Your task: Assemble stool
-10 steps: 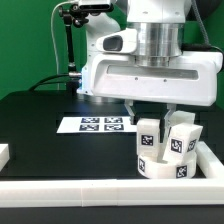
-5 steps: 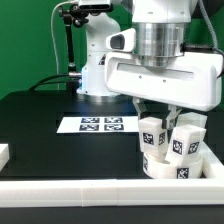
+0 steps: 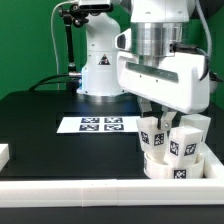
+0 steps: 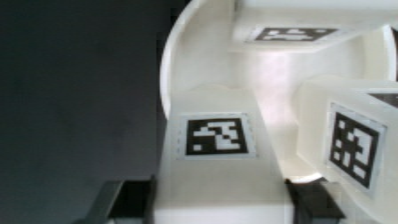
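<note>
The arm's big white wrist housing has swung toward the exterior view's right and tilted since a second ago, so that more of the robot's base [image 3: 100,60] now shows behind it — the hand is turning in place over the stool parts, not travelling away from them.

The gripper [image 3: 160,112] hangs directly over the cluster of white parts, its dark fingers [image 3: 150,108] reaching down to the top of the nearest leg block [image 3: 150,133]. In the wrist view a tagged white part [image 4: 217,150] sits between the two dark fingertips [image 4: 132,200], which stand close on either side of it; they look clamped on it, though the contact itself is not plain to see.

The seat [image 3: 165,165] lies just below the gripper, with its leg blocks standing up from it, a second leg block [image 3: 182,142] just beside the one under the fingers. The whole stool rests against the white border rail [image 3: 110,192]. The marker board [image 3: 98,124] lies flat on the black table [image 3: 40,125], well off to the side of the gripper.

Judging by the turning wrist, the step in hand is screwing or twisting a leg into the seat — the twist suggests the leg is being seated, with more turns possibly to come.
</note>
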Robot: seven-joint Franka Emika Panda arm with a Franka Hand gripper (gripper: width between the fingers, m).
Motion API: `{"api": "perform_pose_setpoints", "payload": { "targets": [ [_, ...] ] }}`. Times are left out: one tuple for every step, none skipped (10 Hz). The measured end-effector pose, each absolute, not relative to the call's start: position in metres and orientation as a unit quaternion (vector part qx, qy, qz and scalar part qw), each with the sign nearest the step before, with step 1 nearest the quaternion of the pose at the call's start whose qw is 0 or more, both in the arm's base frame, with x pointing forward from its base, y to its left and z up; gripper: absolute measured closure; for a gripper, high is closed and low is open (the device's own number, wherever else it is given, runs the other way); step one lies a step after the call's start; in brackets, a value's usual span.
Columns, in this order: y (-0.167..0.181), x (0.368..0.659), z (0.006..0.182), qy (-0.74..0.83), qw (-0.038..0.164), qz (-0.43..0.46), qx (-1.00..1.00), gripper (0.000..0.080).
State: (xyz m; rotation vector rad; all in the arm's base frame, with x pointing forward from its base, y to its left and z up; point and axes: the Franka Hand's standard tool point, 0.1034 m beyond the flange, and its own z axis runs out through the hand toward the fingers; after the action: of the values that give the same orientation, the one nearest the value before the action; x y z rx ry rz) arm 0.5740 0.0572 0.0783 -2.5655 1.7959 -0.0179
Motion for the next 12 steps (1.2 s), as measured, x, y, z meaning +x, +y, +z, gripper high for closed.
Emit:
{"api": "perform_pose_setpoints", "payload": {
  "targets": [
    [0.059,0.575,0.078,0.614,0.010,-0.007,-0.789,0.0459],
    [0.060,0.574,0.078,0.649,0.014,-0.004,-0.761,0.0459],
    [0.062,0.574,0.078,0.676,0.019,0.000,-0.736,0.0459],
    [0.065,0.575,0.078,0.716,0.026,0.002,-0.697,0.0459],
    [0.067,0.576,0.078,0.743,0.036,0.005,-0.668,0.0459],
    [0.069,0.576,0.078,0.748,0.038,0.007,-0.663,0.0459],
    [0.071,0.576,0.078,0.758,0.040,0.010,-0.651,0.0345],
    [0.072,0.575,0.079,0.743,0.040,0.011,-0.668,0.0345],
    [0.072,0.576,0.083,0.727,0.041,0.012,-0.685,0.0215],
    [0.073,0.578,0.091,0.717,0.045,0.012,-0.695,0.0163],
    [0.075,0.580,0.097,0.704,0.050,0.010,-0.708,0.0163],
    [0.076,0.581,0.101,0.696,0.053,0.008,-0.716,0.0152]
  ]
}}
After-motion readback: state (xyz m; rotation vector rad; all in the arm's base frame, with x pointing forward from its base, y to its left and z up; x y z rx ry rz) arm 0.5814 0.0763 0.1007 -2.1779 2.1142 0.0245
